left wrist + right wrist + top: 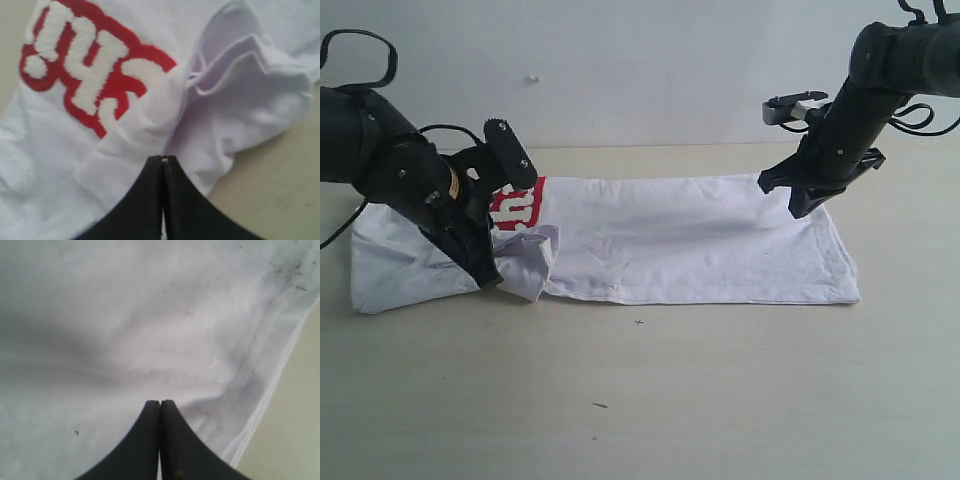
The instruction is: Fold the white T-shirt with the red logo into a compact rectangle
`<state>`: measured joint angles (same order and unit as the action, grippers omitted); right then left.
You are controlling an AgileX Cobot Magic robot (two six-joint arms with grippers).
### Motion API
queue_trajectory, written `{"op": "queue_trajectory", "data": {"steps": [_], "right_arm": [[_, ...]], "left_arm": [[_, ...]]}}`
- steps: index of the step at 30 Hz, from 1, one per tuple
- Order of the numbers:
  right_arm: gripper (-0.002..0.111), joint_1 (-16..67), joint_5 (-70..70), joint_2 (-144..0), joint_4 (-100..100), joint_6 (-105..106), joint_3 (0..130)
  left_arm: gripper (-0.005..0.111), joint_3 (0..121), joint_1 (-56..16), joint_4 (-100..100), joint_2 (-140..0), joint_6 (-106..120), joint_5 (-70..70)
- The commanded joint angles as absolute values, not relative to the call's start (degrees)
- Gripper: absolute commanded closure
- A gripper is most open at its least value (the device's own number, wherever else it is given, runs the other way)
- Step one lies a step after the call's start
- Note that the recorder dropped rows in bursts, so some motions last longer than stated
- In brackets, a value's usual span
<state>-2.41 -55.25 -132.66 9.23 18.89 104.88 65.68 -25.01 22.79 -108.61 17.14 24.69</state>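
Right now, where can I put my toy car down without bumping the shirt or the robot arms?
The table in front of the white T-shirt is wide and bare, just tiny specks. There's room past the shirt's end beside the right tool too. Crowded: where the left tool pinches bunched cloth by the red logo, and under the right tool.

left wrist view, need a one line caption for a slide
Shut left gripper pinching bunched fabric of the white T-shirt beside the red logo.

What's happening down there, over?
Left fingers shut, pinching white T-shirt beside red logo. Right fingers shut at hem end, grip unclear. Nothing in the way.
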Motion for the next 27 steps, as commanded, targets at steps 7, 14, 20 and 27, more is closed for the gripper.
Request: {"op": "queue_trajectory", "data": {"steps": [7, 14, 20, 27], "right_arm": [[0.108, -2.7, -54.6, -132.0, 9.5, 19.5, 105.0], [0.108, -2.7, -54.3, -132.0, 9.5, 19.5, 105.0], [0.108, -2.7, -53.9, -132.0, 9.5, 19.5, 105.0], [0.108, -2.7, -53.6, -132.0, 9.0, 19.5, 105.0]], "left_arm": [[0.107, 66.0, -20.5, -4.5, -112.6, 41.7, 23.6], [0.107, 66.6, -20.5, -4.3, -116.9, 37.5, 12.9], [0.107, 69.9, -20.5, -3.9, -120.5, 37.2, 11.1], [0.107, 74.3, -20.5, -3.9, -121.7, 37.2, 4.9]]}}
